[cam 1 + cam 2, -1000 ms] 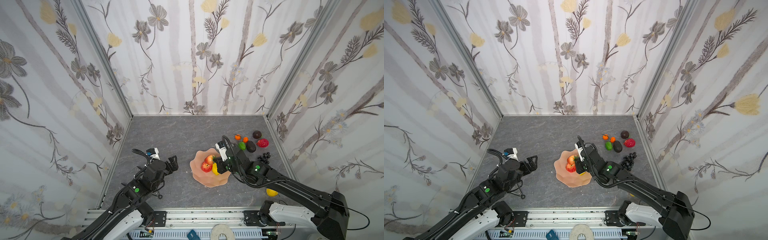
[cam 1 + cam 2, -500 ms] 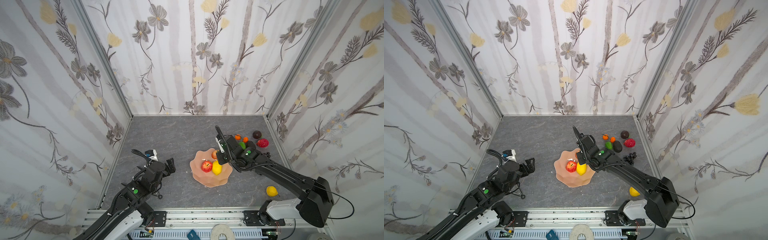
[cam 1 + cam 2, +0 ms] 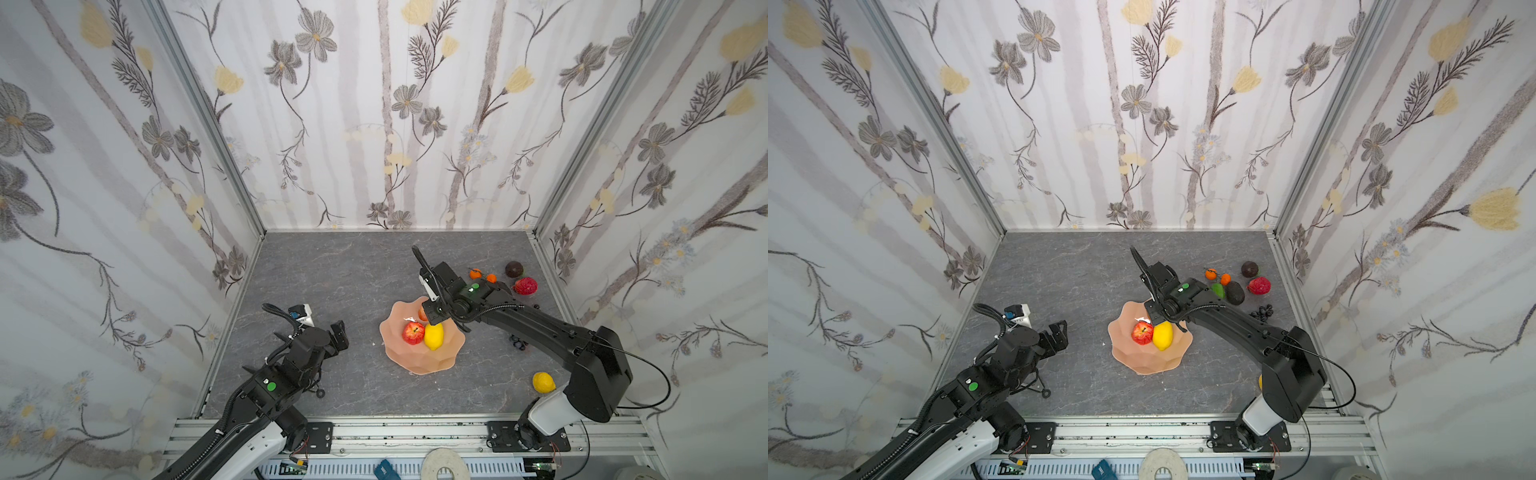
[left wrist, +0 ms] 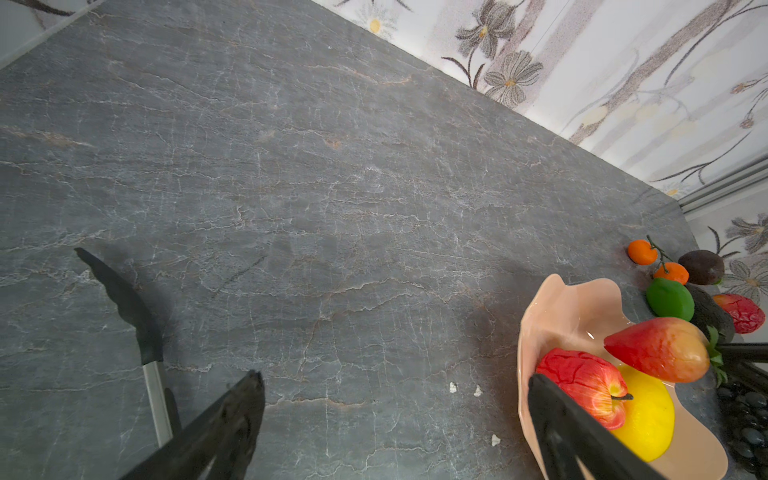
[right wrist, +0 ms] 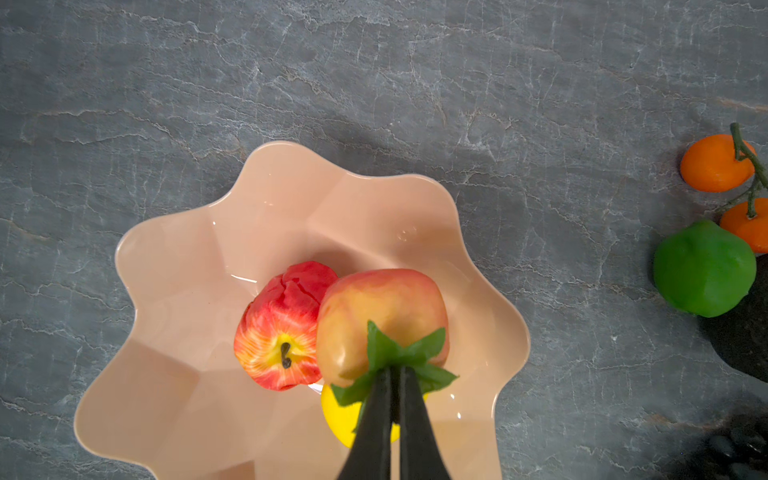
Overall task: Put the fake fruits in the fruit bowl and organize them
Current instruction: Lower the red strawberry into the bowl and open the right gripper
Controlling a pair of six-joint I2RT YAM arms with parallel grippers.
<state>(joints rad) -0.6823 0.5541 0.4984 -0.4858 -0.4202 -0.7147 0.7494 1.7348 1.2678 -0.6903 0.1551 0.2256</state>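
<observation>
- Strawberry hangs over the fruit bowl, close above the fruits that already lie inside. The right gripper has its jaws pressed together on the green leaves. I think the leaves give a thin, soft place to pinch, while the glossy body could slip.
- Near the middle of the worktop stands the bowl. A red apple and a lemon lie in it, touching each other, so free room remains around them for more fruit.
- On the other side, the left gripper is spread wide and holds nothing. It hovers over the bare worktop beside the bowl and does not touch it. Probably it waits there to leave room for the other arm.
- Outside the bowl, on the right in both top views, wait two oranges on one stem, a lime, two avocados, a red fruit and the grapes.
- One yellow fruit lies alone near the base of the right arm.
- My judgement is that the task is in its early part, because most fruits are not yet in the bowl.
</observation>
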